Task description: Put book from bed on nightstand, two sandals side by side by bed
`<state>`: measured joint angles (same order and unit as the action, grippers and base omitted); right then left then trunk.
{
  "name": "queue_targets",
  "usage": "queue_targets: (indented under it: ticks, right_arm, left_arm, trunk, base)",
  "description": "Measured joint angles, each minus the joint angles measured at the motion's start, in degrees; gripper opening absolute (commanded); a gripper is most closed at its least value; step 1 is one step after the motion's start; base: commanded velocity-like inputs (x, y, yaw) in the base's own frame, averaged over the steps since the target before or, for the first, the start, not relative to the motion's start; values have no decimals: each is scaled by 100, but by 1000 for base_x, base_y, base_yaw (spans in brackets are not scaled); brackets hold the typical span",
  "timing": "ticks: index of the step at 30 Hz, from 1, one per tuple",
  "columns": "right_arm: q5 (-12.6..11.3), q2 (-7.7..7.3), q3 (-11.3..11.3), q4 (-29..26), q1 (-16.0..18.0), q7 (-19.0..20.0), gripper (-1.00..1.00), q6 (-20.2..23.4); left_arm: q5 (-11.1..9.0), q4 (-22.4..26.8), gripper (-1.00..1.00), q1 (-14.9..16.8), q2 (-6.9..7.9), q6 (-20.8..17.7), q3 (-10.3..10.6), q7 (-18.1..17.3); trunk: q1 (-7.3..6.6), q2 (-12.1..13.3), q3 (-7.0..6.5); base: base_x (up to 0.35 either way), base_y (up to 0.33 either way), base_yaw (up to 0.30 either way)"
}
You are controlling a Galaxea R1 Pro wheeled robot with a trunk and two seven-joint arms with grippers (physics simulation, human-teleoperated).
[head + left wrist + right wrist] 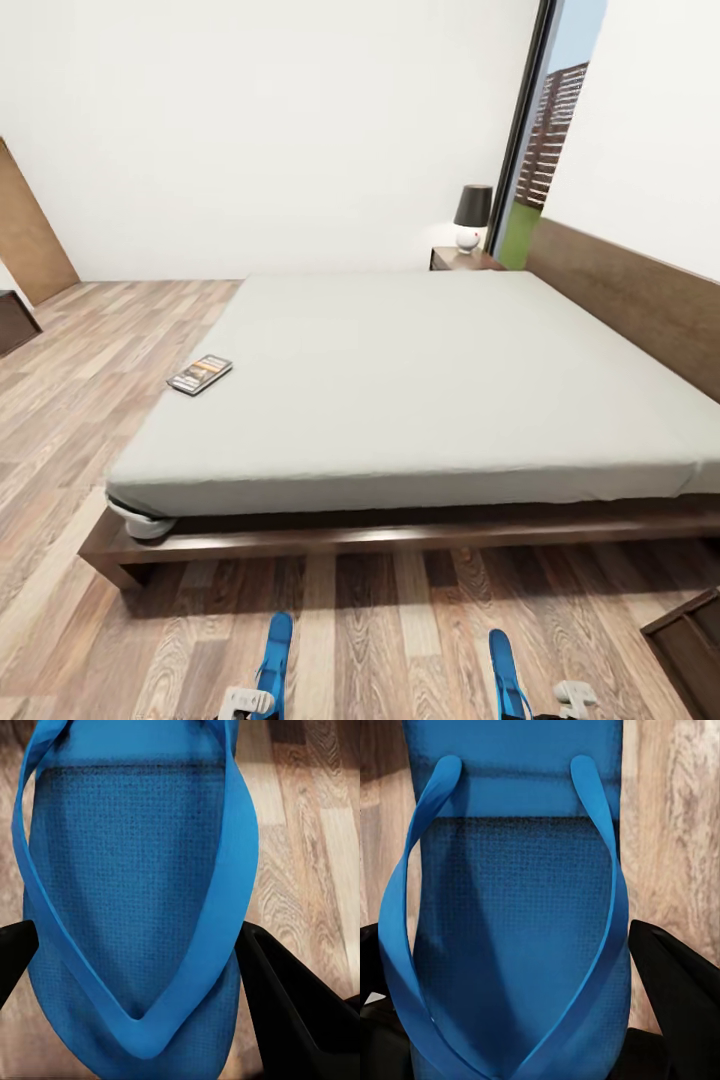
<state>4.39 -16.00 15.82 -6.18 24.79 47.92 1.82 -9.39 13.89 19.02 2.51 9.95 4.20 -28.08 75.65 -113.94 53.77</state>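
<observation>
The book (200,374) lies flat on the light-grey bed (420,390), close to its left edge. A dark-brown nightstand (462,260) stands at the bed's far corner by the headboard. Low in the head view, each gripper holds a blue sandal over the wood floor in front of the bed. My left gripper (246,702) is shut on the left sandal (275,650), whose sole and straps (135,870) sit between black fingers (292,1005). My right gripper (562,696) is shut on the right sandal (505,665), seen close up with its straps (510,907).
A black-shaded lamp (471,215) stands on the far nightstand, beside a tall window (550,140). A dark wooden cabinet corner (690,640) juts in at the lower right. A low dark piece (15,322) and a brown door (30,235) are at the left. Plank floor (380,640) runs along the bed frame.
</observation>
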Motion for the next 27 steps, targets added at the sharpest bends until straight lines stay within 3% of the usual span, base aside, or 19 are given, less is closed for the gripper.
queue_targets:
  ticks: [14, 27]
  right_arm:
    - [0, 0, 2, 0, 0, 2, -100, 0]
    - [-21, -1, 3, -3, -2, 12, -100, 0]
  left_arm:
    - [0, 0, -100, 0, 0, -2, -1, 0]
    - [-2, -3, -100, 2, -1, 0, -6, 0]
  trunk:
    - [0, 0, 0]
    - [0, 0, 0]
  base:
    - [0, 0, 280]
    - [0, 0, 24]
